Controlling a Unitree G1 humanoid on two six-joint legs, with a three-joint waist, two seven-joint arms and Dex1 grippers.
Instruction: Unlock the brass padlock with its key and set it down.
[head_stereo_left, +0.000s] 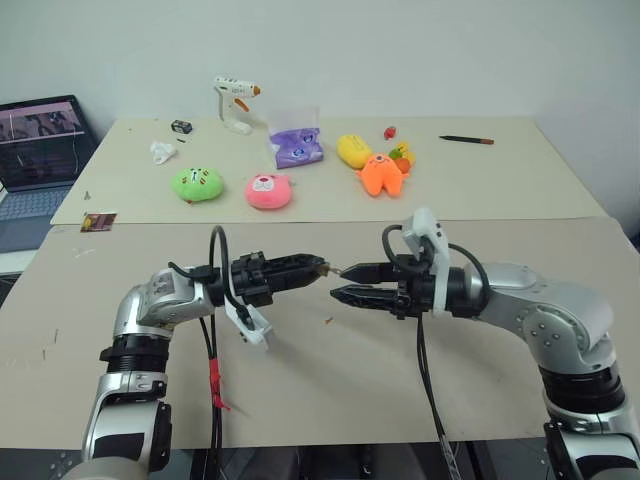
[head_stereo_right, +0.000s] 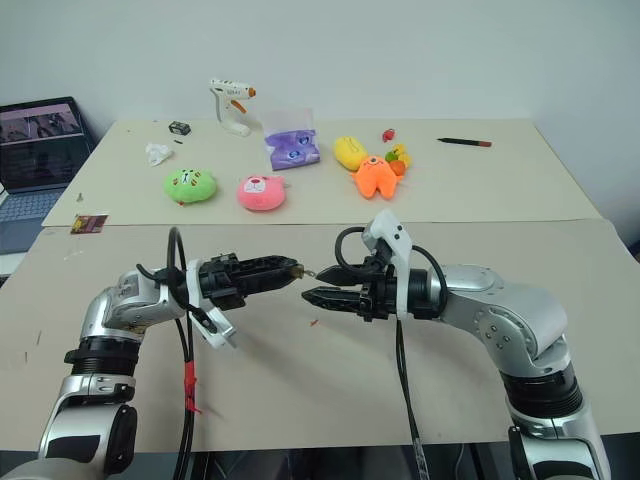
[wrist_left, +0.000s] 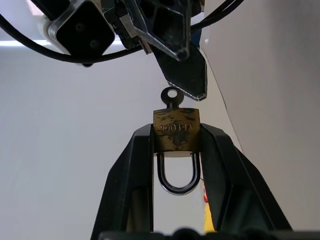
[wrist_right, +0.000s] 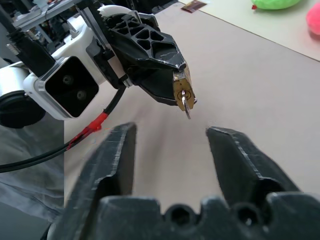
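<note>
Clamping the brass padlock (wrist_left: 176, 131) mid-air, the left gripper (head_stereo_left: 318, 268) presents the key (wrist_right: 186, 104) toward three o'clock; the right gripper (head_stereo_left: 340, 282), jaws apart, must next pinch and turn it.

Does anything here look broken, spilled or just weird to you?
Nothing is broken or spilled. The one curious sight: the left claw holds a brass padlock in mid-air, key sticking out, while the right claw stands open facing it. The padlock's face is scuffed and tarnished.
</note>
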